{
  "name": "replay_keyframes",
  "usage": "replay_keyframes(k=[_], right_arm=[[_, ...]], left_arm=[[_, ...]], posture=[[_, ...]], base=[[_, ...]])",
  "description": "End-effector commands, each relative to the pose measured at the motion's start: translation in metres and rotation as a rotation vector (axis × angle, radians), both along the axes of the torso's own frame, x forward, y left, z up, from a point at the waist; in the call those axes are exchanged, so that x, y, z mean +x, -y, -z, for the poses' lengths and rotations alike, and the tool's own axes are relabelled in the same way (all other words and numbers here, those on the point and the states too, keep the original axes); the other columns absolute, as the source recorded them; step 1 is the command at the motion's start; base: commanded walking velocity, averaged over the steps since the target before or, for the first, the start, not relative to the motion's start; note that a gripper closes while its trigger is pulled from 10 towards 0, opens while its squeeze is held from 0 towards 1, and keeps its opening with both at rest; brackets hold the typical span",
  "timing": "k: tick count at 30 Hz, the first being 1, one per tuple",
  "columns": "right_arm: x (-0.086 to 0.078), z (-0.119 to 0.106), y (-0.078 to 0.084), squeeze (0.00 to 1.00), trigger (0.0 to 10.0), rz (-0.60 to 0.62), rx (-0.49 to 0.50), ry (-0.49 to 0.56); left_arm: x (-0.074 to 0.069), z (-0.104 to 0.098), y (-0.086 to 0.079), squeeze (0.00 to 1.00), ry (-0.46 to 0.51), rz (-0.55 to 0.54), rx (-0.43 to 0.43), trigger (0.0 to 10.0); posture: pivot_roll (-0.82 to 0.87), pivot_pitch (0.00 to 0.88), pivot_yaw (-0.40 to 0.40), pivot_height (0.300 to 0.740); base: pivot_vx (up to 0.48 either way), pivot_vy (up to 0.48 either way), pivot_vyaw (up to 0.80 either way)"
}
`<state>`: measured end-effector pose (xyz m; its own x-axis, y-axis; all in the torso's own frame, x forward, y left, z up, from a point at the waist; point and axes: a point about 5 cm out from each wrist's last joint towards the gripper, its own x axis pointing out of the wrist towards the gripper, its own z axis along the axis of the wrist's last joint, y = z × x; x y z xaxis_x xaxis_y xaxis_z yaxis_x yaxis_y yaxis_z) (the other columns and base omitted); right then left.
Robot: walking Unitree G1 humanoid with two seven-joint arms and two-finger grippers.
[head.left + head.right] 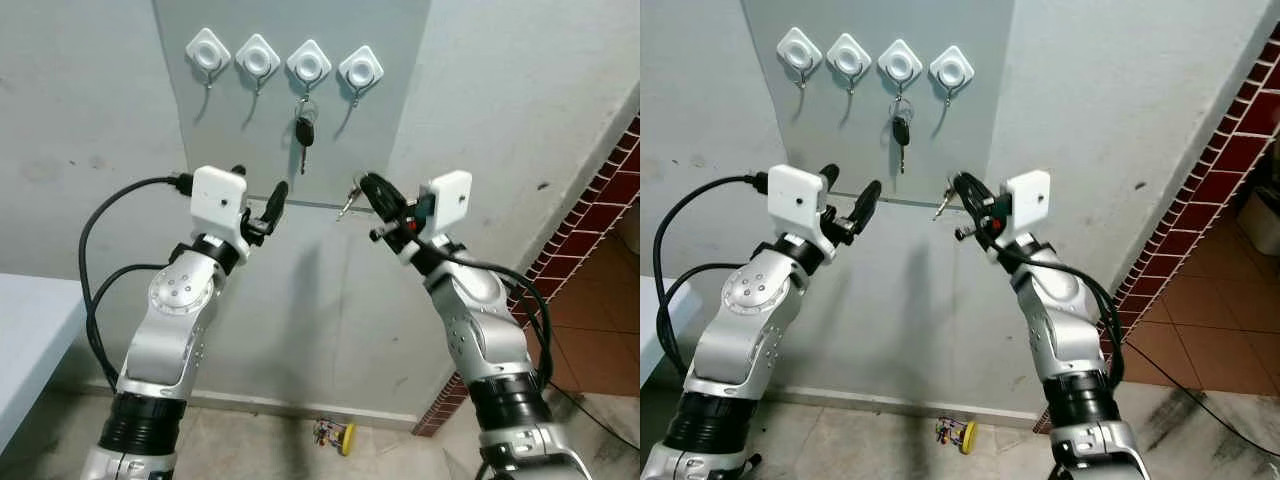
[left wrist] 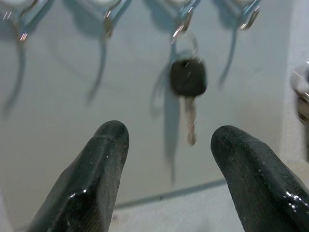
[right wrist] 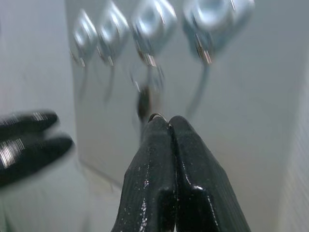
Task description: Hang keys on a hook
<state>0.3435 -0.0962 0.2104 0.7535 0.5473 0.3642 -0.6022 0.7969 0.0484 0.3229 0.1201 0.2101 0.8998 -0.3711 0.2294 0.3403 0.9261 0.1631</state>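
Four white hooks sit in a row on a grey wall panel (image 1: 230, 130); the right-most hook (image 1: 361, 70) is bare. From the third hook (image 1: 309, 63) hangs a black-headed key (image 1: 304, 130), also seen in the left wrist view (image 2: 188, 77). My right gripper (image 1: 366, 186) is raised below the right end of the row. It is shut on a key ring, and a small silver key (image 1: 346, 206) dangles from its tip. My left gripper (image 1: 258, 190) is open and holds nothing, below the middle hooks and left of the hanging key.
A red brick wall (image 1: 600, 200) runs along the right side above a tiled floor. The corner of a white table (image 1: 25, 330) stands at the left. A small colourful object (image 1: 335, 433) lies on the floor at the wall's foot.
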Motion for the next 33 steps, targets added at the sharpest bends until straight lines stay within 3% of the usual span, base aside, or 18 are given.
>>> replay_keyframes(k=[1, 14, 33], right_arm=[[0.002, -0.014, 0.001, 0.0, 10.0, -0.003, 0.025, 0.039], [0.015, -0.035, -0.006, 0.0, 10.0, 0.01, 0.124, 0.05], [0.016, -0.037, -0.006, 0.0, 10.0, 0.015, 0.13, 0.048]], left_arm=[[0.0, -0.007, 0.005, 0.0, 0.023, 0.023, 0.008, 10.0], [-0.002, -0.01, 0.005, 0.0, 0.028, 0.036, -0.013, 10.0], [-0.002, -0.01, 0.005, 0.0, 0.027, 0.036, -0.017, 10.0]], posture=[[-0.11, 0.0, -0.037, 0.724], [-0.1, 0.0, -0.044, 0.724], [-0.1, 0.0, -0.044, 0.724]], base=[[0.0, 0.0, 0.0], [0.0, 0.0, 0.0], [0.0, 0.0, 0.0]])
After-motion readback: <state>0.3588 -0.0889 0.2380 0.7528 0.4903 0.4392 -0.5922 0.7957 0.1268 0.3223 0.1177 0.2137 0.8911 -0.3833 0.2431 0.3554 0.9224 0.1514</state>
